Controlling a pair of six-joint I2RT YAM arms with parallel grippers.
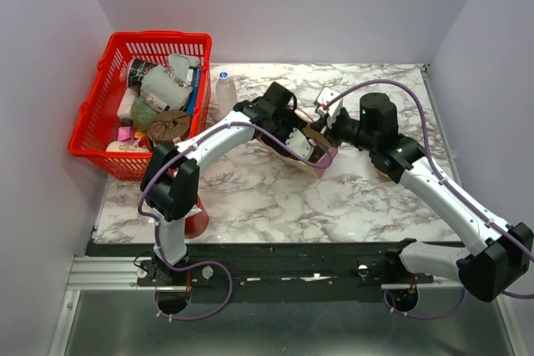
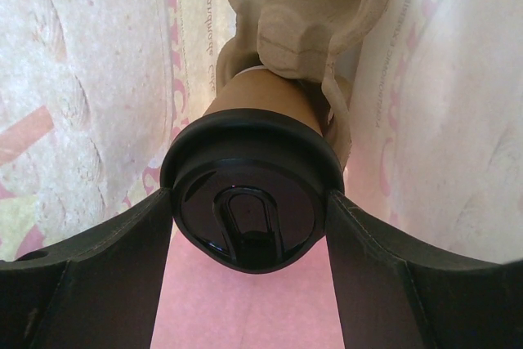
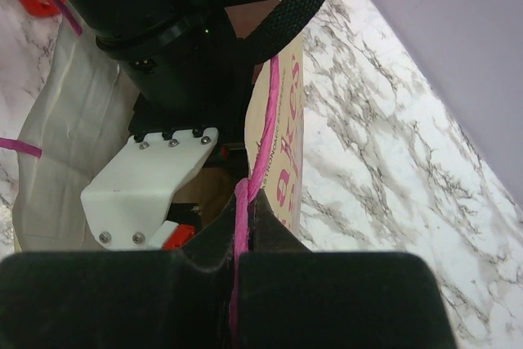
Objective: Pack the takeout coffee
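Observation:
The takeout coffee (image 2: pixel 249 210) shows its round black lid toward the left wrist camera, with the tan cup body behind it. It sits in a pale moulded pulp carrier (image 2: pixel 302 14) inside the paper bag (image 1: pixel 310 156). My left gripper (image 2: pixel 248 195) reaches into the bag, a dark finger pressed against each side of the lid. My right gripper (image 3: pixel 249 202) is shut on the bag's pink twisted handle (image 3: pixel 265 120), holding up the tan side with pink lettering (image 3: pixel 290 128). From above, the left gripper (image 1: pixel 294 135) hides the cup, and the right gripper (image 1: pixel 327 116) is at the bag's far edge.
A red basket (image 1: pixel 100 122) full of mixed items stands at the back left. A clear bottle (image 1: pixel 225 93) stands just right of it. A red cup (image 1: pixel 196 221) sits at the near edge by the left arm's base. Grey walls close in the marble table (image 1: pixel 375 198).

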